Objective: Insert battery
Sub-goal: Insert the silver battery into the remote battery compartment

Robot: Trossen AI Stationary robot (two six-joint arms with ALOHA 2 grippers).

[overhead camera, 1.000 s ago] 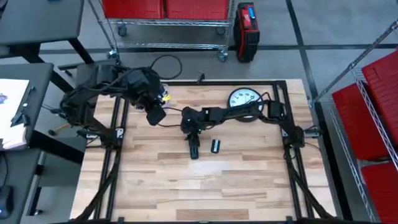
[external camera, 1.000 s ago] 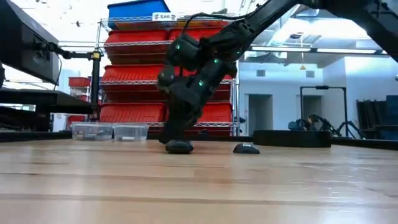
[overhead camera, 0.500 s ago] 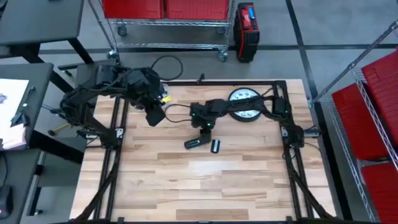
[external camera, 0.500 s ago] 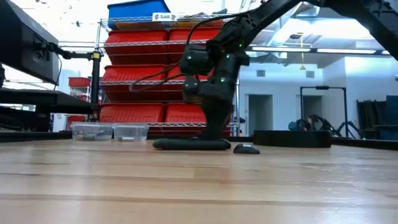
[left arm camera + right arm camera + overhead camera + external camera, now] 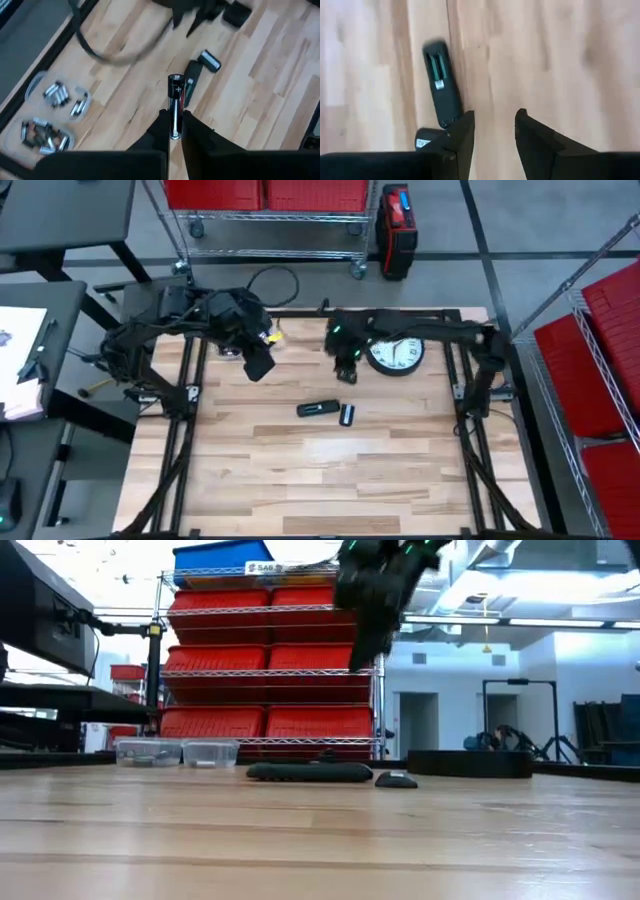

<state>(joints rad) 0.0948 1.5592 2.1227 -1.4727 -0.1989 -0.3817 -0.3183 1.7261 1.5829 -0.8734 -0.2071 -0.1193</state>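
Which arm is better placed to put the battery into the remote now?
Left: its gripper already holds the battery, off to the left of the remote lying open. The right gripper is open, empty, raised near the clock.

Right wrist: small black battery cover (image 5: pixel 431 136) half hidden behind the right gripper's finger (image 5: pixel 462 135). Left wrist: clear plastic trays of batteries (image 5: pixel 47 117) blurred, count unreadable.
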